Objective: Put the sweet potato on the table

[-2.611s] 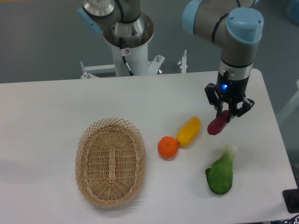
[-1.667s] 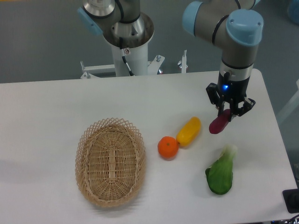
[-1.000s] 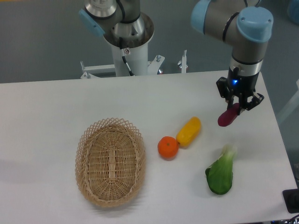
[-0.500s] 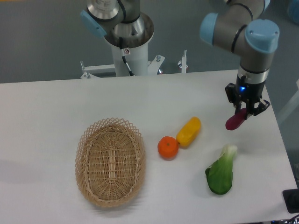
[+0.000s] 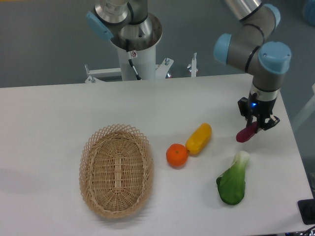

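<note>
The sweet potato (image 5: 245, 133) hangs tilted, its upper end pinched in the tool (image 5: 258, 124), its lower end pointing toward 7 o'clock and low over the bench (image 5: 59, 108); whether that tip already touches the surface cannot be told from this view. The tool is clenched on the tuber, its jaws closed around the top end.

Over the last few seconds the arm has carried the sweet potato away from the yellow fruit (image 5: 199, 138), out toward 3 o'clock, and in the last half second it has dropped slightly lower. The tuber now sits over bare white surface well to the right of the fruit, at about 12 o'clock from the leafy green vegetable (image 5: 232, 181) and clear of it.

That reads as the end of the carry: a free spot has been chosen and the descent looks under way, so what remains is likely setting it down and letting go. The right edge of the bench is not far off, and a smooth oval tuber released at a tilt could roll.

The orange (image 5: 177, 155) touches the yellow fruit's lower end, and the wicker basket (image 5: 116, 169) sits empty at 9 o'clock of them
</note>
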{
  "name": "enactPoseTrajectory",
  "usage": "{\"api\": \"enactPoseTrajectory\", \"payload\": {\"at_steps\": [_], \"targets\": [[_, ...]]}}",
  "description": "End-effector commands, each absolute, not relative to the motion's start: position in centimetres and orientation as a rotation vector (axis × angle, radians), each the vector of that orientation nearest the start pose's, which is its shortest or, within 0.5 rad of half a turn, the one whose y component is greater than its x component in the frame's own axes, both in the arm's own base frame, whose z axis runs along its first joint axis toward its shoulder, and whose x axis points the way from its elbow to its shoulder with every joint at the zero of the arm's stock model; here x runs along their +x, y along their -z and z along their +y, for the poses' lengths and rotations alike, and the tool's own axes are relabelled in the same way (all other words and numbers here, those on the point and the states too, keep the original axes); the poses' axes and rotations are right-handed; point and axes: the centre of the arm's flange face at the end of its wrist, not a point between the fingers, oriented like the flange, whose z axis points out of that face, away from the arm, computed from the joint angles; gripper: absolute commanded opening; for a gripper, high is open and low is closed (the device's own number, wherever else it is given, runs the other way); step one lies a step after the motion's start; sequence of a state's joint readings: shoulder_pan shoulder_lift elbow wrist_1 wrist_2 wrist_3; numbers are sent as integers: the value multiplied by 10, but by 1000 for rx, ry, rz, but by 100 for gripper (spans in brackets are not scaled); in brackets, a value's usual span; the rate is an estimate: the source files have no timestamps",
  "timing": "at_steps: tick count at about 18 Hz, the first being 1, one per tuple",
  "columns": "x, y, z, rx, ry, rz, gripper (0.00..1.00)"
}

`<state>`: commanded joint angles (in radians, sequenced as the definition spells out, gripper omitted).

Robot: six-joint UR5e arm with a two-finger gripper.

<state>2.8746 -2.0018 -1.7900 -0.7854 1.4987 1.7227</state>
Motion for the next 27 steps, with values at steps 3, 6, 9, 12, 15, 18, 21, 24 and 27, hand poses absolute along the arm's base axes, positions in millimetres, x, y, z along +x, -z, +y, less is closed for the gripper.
{"api": "enactPoseTrajectory", "payload": {"at_steps": [3, 6, 9, 12, 15, 18, 21, 24, 27], "targets": [[-535, -216, 292, -2991, -167, 640, 30], [-533, -214, 290, -2993, -158, 640, 33], [-537, -220, 289, -2994, -176, 619, 75], [-535, -226, 288, -2992, -191, 626, 100], [-535, -246, 290, -2988, -241, 613, 100], [-541, -279, 294, -2971, -342, 648, 100], [-544, -332, 300, -2923, -479, 655, 100], [-558, -382, 305, -2892, -575, 638, 100], [-564, -404, 298, -2914, -503, 645, 100]]}}
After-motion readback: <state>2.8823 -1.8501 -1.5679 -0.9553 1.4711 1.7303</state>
